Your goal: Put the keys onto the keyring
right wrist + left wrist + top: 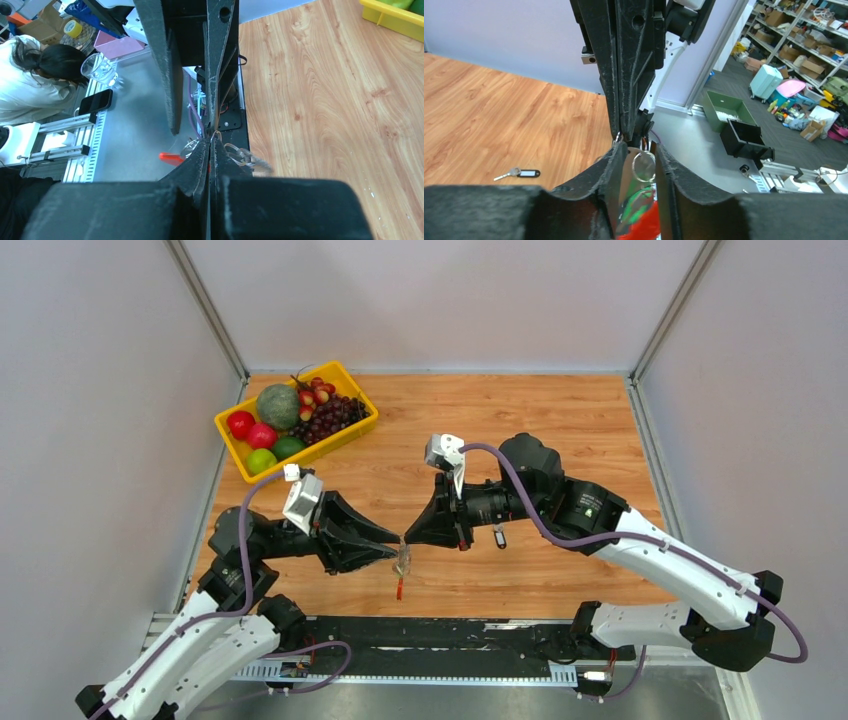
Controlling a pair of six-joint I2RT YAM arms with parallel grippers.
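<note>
The keyring (402,564) hangs between the two gripper tips above the table's front middle, its red tag (399,587) dangling below. My right gripper (408,537) is shut on one of its rings; in the right wrist view the shut jaws (210,142) show rings (241,155) and the tag (170,159) sticking out on either side. My left gripper (641,148) is opening around the bunch: a shiny plate (624,180), a ring (644,166), green and red bits lie between both pads. The key (516,173), silver with a dark head, lies on the wood (498,536) under the right arm.
A yellow basket (310,451) of fruit stands at the table's back left. Grey walls close in the table's left, back and right. A black rail (450,635) runs along the front edge, just below the hanging tag.
</note>
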